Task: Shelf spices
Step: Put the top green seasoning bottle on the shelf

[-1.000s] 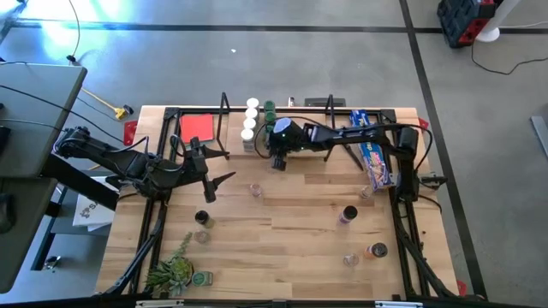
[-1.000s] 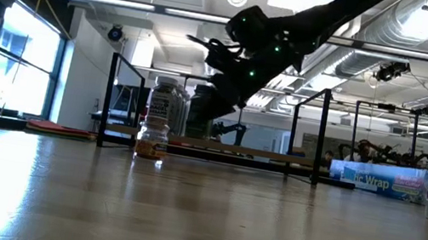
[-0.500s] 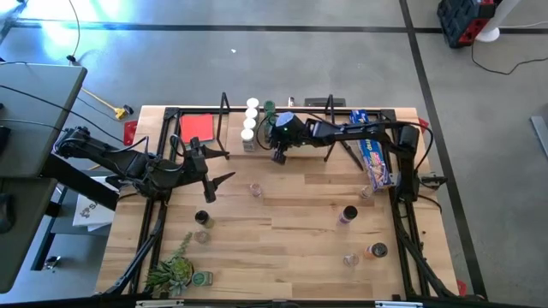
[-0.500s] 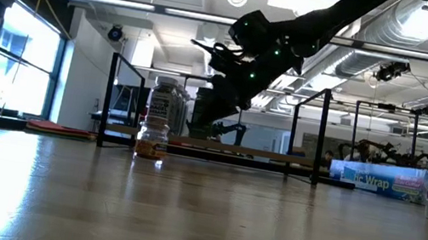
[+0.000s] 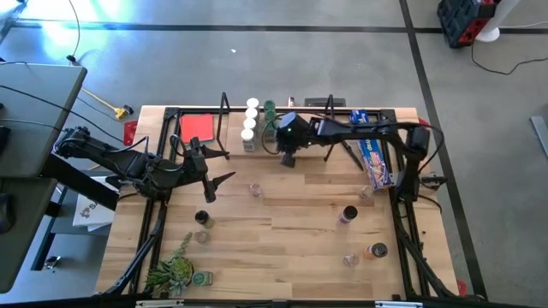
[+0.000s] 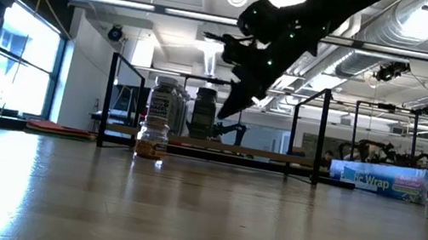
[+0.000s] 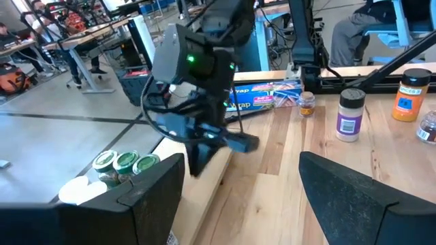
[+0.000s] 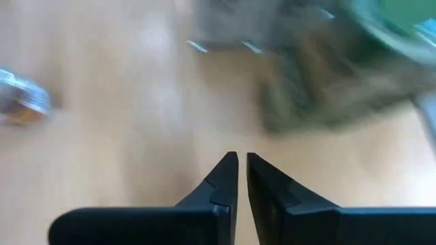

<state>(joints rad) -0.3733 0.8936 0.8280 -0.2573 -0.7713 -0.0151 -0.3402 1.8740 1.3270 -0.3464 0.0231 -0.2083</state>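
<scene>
The shelf (image 5: 229, 145) stands along the table's far edge. On it stand spices with white tops (image 5: 250, 120) and green tops (image 5: 270, 109), which the low view shows as jars (image 6: 202, 111) on the board (image 6: 260, 154). More spices stand loose on the table (image 5: 254, 190) (image 5: 348, 214). My right gripper (image 5: 288, 159) (image 8: 242, 163) hangs shut and empty above the shelf's near edge, just right of the shelved jars. My left gripper (image 5: 218, 168) (image 7: 238, 197) waits open at the table's left, holding nothing.
A long blue box (image 5: 372, 152) lies at the shelf's right end and a red square (image 5: 197, 128) at its left. A green plant (image 5: 171, 269) sits at the near left corner. Loose jars are scattered near the right (image 5: 377, 250) and left (image 5: 202, 220) sides.
My right gripper has risen and drawn a little toward the table's right edge, away from the shelved jars, staying shut. In the low view a dark-topped jar on the shelf now stands clear of it.
</scene>
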